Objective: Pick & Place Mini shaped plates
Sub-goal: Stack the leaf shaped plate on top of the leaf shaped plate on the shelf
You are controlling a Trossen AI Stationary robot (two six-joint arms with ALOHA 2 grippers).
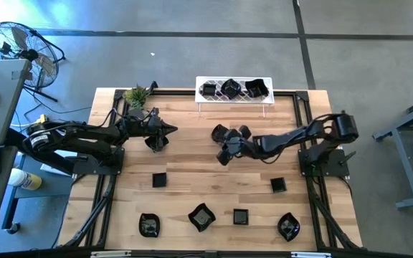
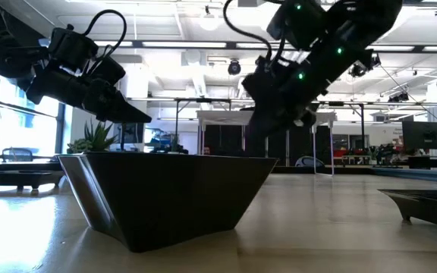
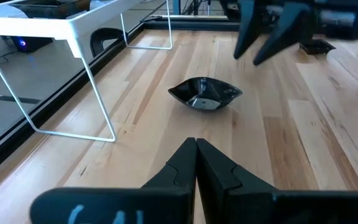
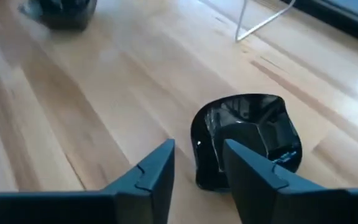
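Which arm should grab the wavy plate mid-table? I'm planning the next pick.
Probably the right: the right gripper is open directly over the wavy plate. The left gripper is shut and farther off.

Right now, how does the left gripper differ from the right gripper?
The left gripper has its fingers pressed together; the right gripper has its fingers apart. The left gripper hovers at the table's left half with a black plate below it; the right gripper is at the middle, just above a wavy-edged black plate. Neither holds anything.
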